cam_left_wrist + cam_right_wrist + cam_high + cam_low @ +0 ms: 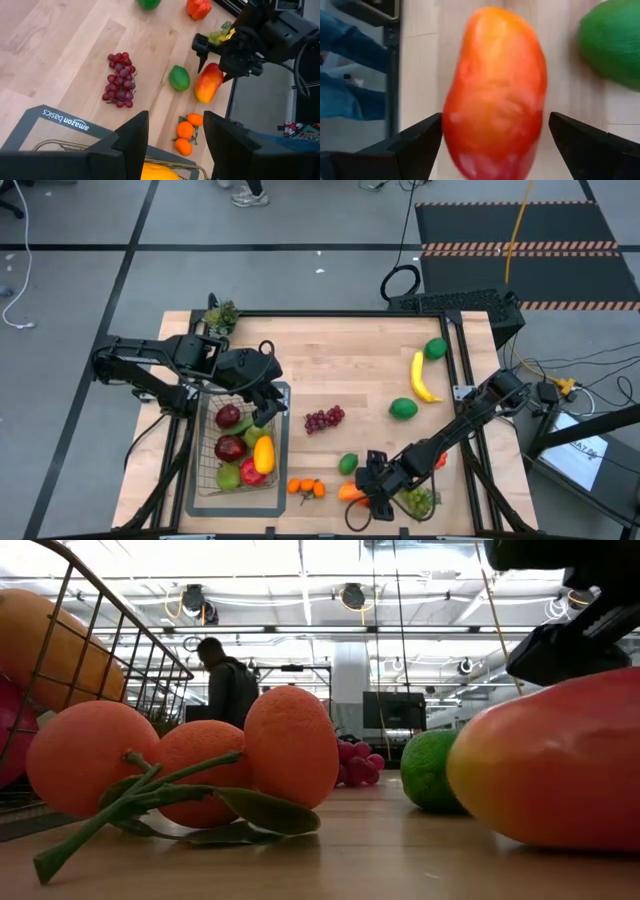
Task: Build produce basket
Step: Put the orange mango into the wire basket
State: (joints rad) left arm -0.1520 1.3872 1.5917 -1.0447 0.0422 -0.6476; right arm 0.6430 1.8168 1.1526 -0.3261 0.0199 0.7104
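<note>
- The basket [205,470], lower left of the high view, holds red apples [229,447], a green pear [229,476] and a yellow mango [263,452];
- Left gripper [268,406] hovers over its upper right corner, fingers apart, empty;
- Right gripper [492,142] — spread wide around a red-orange mango [495,90] at bottom centre.

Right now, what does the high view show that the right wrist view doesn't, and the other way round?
Only the high view: the wire basket with several fruits inside, the left gripper open above it, the purple grapes, the banana, the oranges and the potted sprig.

Only the right wrist view: a close look at the right gripper's fingers standing wide apart on either side of the mango, not visibly touching it.

Both: the mango, the right gripper over it, a lime beside it, and the wooden table.
</note>
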